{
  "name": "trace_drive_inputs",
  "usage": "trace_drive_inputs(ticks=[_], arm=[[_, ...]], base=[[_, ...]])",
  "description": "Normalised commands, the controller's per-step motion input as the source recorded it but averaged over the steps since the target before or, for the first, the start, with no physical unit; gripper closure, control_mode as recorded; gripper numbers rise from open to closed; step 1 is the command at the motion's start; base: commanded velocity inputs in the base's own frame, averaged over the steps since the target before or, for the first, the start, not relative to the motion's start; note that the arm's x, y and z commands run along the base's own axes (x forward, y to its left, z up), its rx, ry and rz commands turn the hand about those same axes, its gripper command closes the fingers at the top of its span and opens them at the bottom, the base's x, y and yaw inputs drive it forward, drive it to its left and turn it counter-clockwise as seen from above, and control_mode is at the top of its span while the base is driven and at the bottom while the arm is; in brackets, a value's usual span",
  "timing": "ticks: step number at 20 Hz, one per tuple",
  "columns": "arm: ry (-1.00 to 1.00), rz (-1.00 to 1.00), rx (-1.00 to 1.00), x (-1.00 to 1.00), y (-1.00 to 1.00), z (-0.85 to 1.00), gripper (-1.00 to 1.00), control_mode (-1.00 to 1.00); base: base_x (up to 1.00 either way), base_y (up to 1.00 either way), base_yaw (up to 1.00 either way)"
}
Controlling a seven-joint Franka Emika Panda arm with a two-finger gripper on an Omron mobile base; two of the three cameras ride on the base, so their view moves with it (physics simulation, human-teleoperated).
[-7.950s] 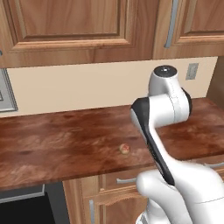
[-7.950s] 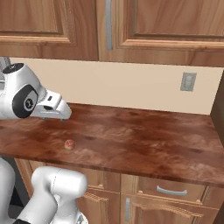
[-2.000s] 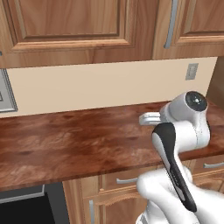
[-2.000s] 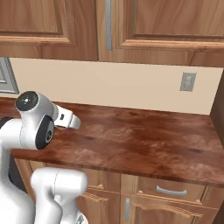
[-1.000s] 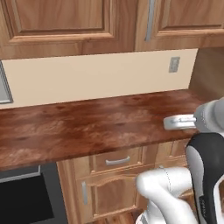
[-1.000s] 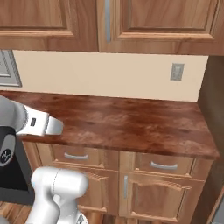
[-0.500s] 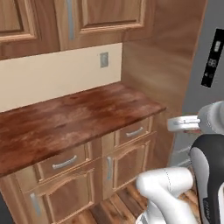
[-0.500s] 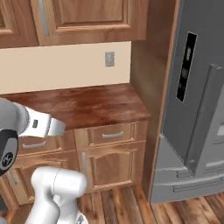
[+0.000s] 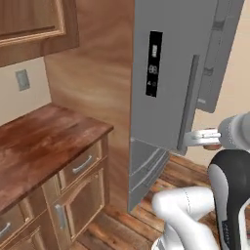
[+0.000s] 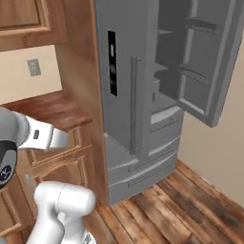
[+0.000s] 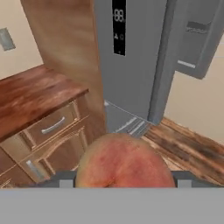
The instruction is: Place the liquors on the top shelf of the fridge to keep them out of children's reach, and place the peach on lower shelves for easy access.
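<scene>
A round orange-pink peach (image 11: 124,162) fills the bottom of the hand view, sitting between my gripper's (image 11: 124,181) two dark finger tips, which are shut on it. In the left base view a sliver of the peach (image 9: 213,146) shows under the white hand, level with the fridge's bar handle. The tall grey fridge (image 10: 124,90) stands ahead with its left door partly open and its right door (image 10: 200,57) swung open. Inside, a high grey shelf, the top shelf (image 10: 163,32), and the lower shelves (image 10: 162,102) show through the opening. The liquors are out of view.
A wooden panel (image 9: 93,73) stands between the fridge and the brown counter (image 9: 44,141) with its drawers and cabinet doors on the left. The right door carries grey bins (image 10: 195,74). Wooden floor (image 10: 190,205) lies in front of the fridge.
The base has driven and turned, so both base views swung from the counter and wall cabinets to the fridge. The peach stays in the gripper.
</scene>
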Motion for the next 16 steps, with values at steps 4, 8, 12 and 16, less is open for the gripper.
trace_drive_inputs(ticks=[4,8,12,16], arm=[[0.00,0.00,0.00,0.00,0.00,0.00,1.00,1.00],[0.00,0.00,0.00,0.00,0.00,0.00,1.00,1.00],[0.00,0.00,0.00,0.00,0.00,0.00,1.00,1.00],[0.00,0.00,0.00,0.00,0.00,0.00,1.00,1.00]], base=[[0.17,-0.86,-0.65],[0.13,-0.78,-0.66],[0.16,-0.69,-0.52],[0.23,-0.64,-0.41]])
